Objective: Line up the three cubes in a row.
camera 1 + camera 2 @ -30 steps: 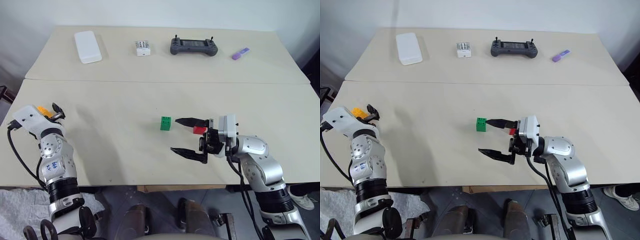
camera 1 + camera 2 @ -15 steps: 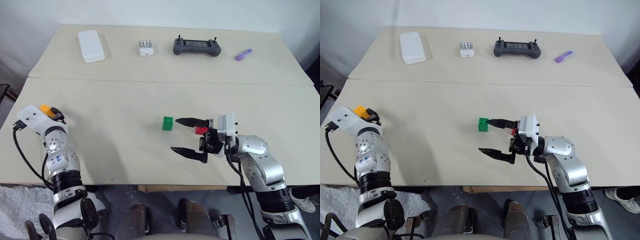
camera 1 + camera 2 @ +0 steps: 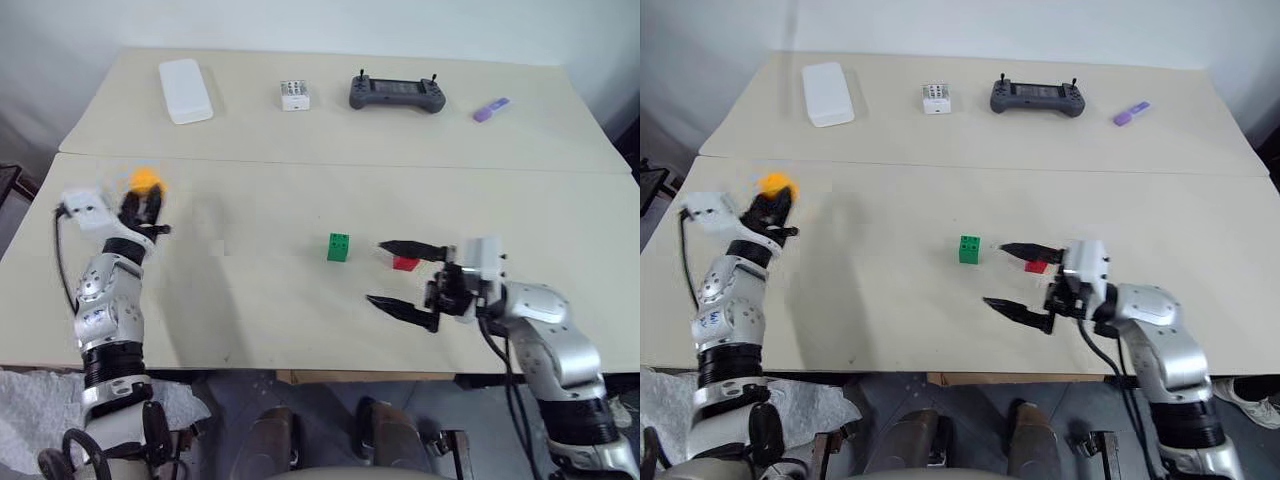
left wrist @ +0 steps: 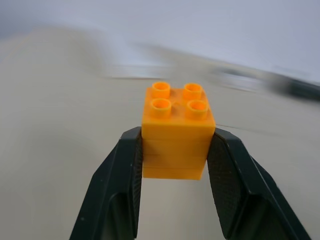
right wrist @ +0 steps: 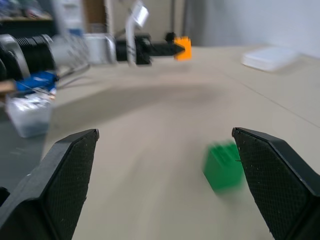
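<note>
The row was not yet made. The green cube (image 3: 338,247) and the red cube (image 3: 405,264) sat close together but apart near the middle of the tabletop (image 3: 260,300), toward its near edge, the red one on the right-edge side of the green and slightly nearer the near edge, so that pair looked roughly placed.

The yellow cube (image 4: 177,130) was the one left: the left gripper (image 4: 175,150) had its fingers clamped on the cube's two sides, studs up, and held it above the tabletop by the left edge, well apart from the other two.

The right gripper (image 3: 405,275) lay level near the red cube with its fingers spread wide and nothing between them.

What remained, by my reading, was to carry the yellow cube across and set it in line beside the green.
</note>
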You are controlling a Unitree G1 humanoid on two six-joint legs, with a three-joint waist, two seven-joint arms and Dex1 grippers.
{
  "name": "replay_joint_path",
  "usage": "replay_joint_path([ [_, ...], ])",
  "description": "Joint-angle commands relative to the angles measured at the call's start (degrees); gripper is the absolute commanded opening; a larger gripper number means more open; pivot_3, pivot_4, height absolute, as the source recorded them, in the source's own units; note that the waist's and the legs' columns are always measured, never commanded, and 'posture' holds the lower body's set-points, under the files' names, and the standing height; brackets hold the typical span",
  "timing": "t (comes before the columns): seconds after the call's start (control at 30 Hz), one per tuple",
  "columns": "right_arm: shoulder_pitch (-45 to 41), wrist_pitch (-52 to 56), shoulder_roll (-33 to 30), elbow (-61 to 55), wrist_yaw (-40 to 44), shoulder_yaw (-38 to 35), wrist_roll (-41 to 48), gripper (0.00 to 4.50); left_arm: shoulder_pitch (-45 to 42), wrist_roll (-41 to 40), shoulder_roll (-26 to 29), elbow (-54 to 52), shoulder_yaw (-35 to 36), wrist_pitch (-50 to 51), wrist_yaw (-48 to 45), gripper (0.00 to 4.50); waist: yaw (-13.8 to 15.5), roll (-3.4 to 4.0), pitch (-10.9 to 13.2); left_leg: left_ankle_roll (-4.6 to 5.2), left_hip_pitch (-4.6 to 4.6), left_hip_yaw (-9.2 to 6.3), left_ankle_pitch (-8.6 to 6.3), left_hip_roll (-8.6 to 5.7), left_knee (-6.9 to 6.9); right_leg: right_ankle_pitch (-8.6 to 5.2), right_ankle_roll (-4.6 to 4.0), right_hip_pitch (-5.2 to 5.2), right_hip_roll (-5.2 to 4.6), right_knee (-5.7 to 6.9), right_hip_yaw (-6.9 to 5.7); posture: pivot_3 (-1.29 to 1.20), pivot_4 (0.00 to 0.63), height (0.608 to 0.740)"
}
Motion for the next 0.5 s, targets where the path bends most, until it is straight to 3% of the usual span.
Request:
replay_joint_path([
  [0.03,3.42,-2.92,-1.65,-1.58,1.33,-5.16,1.9,4.5,-2.13,-0.77,3.71,-0.36,-7.77,-1.97,-22.73,1.48,-0.22,0.02,0.0,0.0,0.03,0.02,0.0,0.0,-0.03,0.0,0.0,0.0,0.04,-0.02,0.0,0.0,0.15,0.74],
  [0.13,6.47,-3.77,-2.8,-1.13,1.86,-7.87,2.02,4.5,-8.65,5.66,4.68,9.73,-14.23,-9.57,-32.62,1.48,-0.22,0.02,0.01,-0.08,0.1,0.09,0.04,0.07,-0.03,-0.01,0.01,0.04,0.16,-0.04,0.03,0.0,0.15,0.74],
  [0.23,8.32,-4.04,-3.04,-2.15,0.08,-10.21,2.1,4.5,-19.14,10.67,1.39,25.33,-19.15,-15.47,-39.87,1.48,-0.11,0.02,0.01,-0.21,0.12,0.24,0.13,0.16,-0.02,-0.01,0.01,0.05,0.25,-0.03,0.03,0.0,0.15,0.74],
  [0.5,12.8,-3.37,-1.93,-8.59,-4.05,-10.19,2.13,4.5,-30.86,18.33,-0.6,46.83,-21.25,-24.59,-46.62,1.48,-0.27,0.02,0.01,-0.18,-0.04,0.32,0.16,0.22,-0.05,-0.01,0.01,-0.13,0.28,-0.02,0.02,0.0,0.15,0.74],
])
